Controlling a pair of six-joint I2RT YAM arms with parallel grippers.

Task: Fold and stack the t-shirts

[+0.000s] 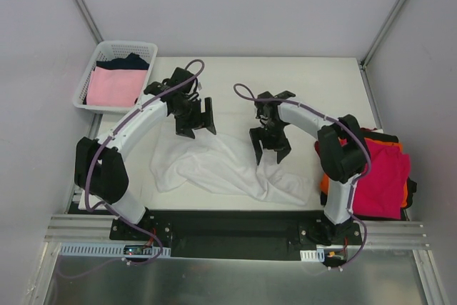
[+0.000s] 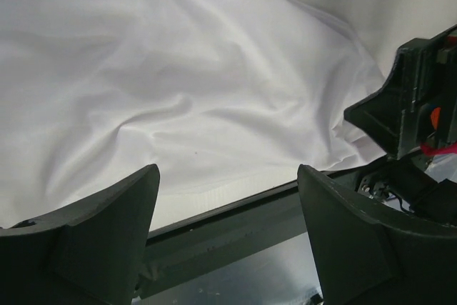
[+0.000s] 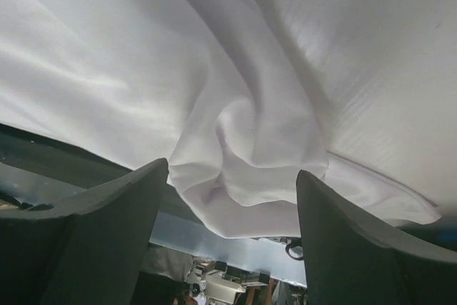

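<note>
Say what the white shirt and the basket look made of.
White shirt: soft matte cloth, probably knit; it lies in loose folds and creases. Basket: seemingly rigid white plastic, its walls a moulded lattice of holes.

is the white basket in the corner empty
No, the basket holds a pale pink t-shirt with a dark garment behind it.

White basket (image 1: 81, 92) at table's (image 1: 314, 83) far-left corner.
</note>
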